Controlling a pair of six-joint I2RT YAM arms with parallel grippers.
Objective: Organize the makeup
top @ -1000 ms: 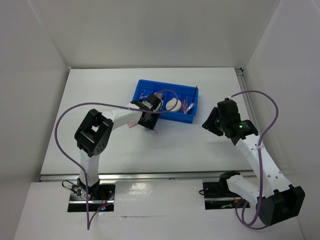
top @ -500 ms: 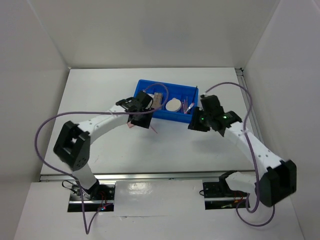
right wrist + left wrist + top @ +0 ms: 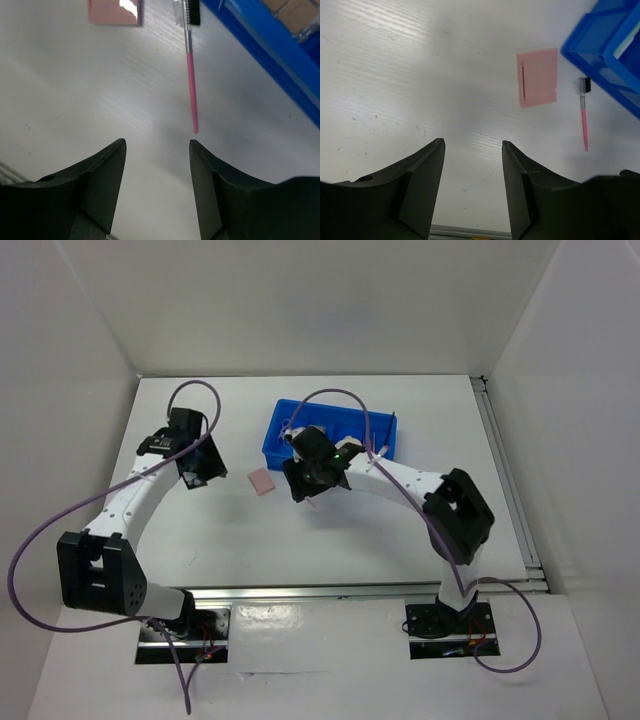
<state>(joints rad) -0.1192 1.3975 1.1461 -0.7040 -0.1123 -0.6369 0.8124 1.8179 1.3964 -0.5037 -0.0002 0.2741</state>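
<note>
A pink square pad [image 3: 262, 482] lies flat on the white table, left of the blue tray [image 3: 280, 430]. It also shows in the left wrist view [image 3: 537, 76] and in the right wrist view [image 3: 116, 11]. A thin pink stick with a black brush head [image 3: 190, 85] lies beside the tray's front wall, and the left wrist view shows it too [image 3: 583, 120]. My right gripper [image 3: 300, 485] is open and empty, with the stick's tip just beyond its fingertips [image 3: 157, 142]. My left gripper [image 3: 200, 472] is open and empty [image 3: 472, 143], well left of the pad.
The blue tray's wall [image 3: 270, 50] runs along the upper right of the right wrist view, with a brown-pink palette [image 3: 295, 9] inside. My right arm covers most of the tray's contents from above. White walls enclose the table on three sides.
My left arm has swung away to the left, leaving the pink pad on the table. My right arm has swept left to the tray's front, over the pink stick.
</note>
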